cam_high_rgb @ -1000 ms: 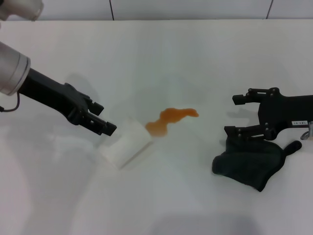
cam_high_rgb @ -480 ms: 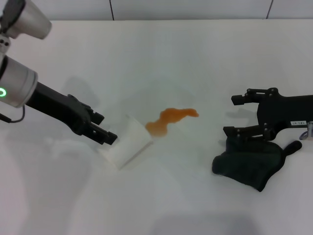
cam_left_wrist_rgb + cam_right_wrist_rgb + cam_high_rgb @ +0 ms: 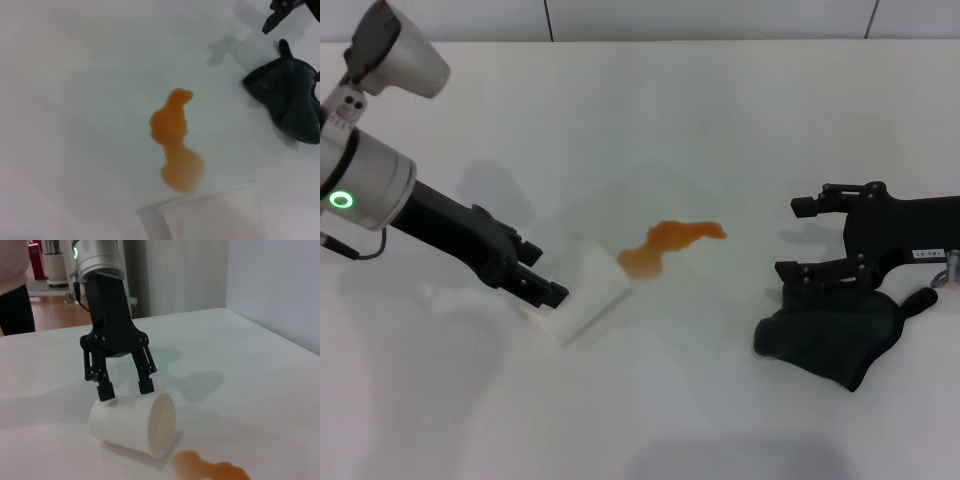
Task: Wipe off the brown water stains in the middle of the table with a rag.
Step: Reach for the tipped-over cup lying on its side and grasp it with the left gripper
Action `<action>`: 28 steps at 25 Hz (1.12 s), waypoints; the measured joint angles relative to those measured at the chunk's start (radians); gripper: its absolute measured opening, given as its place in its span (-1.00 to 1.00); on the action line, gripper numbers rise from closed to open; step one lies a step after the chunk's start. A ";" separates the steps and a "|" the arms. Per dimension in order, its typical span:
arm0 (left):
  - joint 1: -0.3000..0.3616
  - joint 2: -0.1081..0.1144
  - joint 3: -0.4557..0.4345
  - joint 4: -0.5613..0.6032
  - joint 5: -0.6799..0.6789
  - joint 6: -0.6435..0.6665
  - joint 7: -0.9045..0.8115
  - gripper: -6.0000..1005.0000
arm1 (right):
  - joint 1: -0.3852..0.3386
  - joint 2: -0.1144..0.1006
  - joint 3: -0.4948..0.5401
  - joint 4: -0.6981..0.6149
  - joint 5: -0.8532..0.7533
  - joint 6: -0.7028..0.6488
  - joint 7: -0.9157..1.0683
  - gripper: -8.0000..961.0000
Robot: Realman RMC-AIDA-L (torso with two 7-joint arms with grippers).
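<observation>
I can see a small white label with dark marks on my right arm in the head view, but I cannot read it. The spill is one orange-brown puddle, wavy and see-through, in the middle of the white table. One white paper cup lies on its side just beside the puddle, with its open mouth facing the puddle. The near end of the puddle almost touches the cup rim. My left gripper is down low at the closed end of the cup. In the right wrist view its two fingers are spread apart over the cup, one on each side, and I cannot tell if they touch it. They hold nothing. There is one rag, dark and soft and bunched up, lying on the table well away from the puddle on my right side. It has a little loop sticking out at one corner. My right gripper is beside the rag with its fingers wide open. The lower finger sits at the edge of the rag, and the upper finger is up in the air, holding nothing.
</observation>
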 joint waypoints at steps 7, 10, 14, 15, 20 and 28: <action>0.006 0.000 0.000 0.045 0.001 -0.039 -0.008 0.62 | 0.000 0.000 -0.001 0.000 0.000 0.006 0.000 0.78; 0.008 0.001 0.000 0.055 0.002 -0.049 -0.009 0.62 | -0.001 0.000 -0.001 0.000 0.000 0.006 0.000 0.78; 0.014 0.001 0.000 0.060 0.002 -0.064 -0.009 0.62 | -0.002 0.000 -0.001 0.000 0.000 0.007 0.000 0.78; 0.016 0.001 0.000 0.062 0.002 -0.066 -0.009 0.62 | -0.001 0.000 -0.001 0.000 0.000 0.007 0.000 0.78; 0.020 0.001 -0.001 0.073 0.001 -0.079 -0.009 0.62 | -0.001 0.000 -0.003 0.000 0.000 0.007 0.000 0.78; 0.013 0.002 -0.002 0.084 0.002 -0.093 -0.009 0.62 | 0.000 0.000 -0.003 0.000 0.000 0.007 0.000 0.78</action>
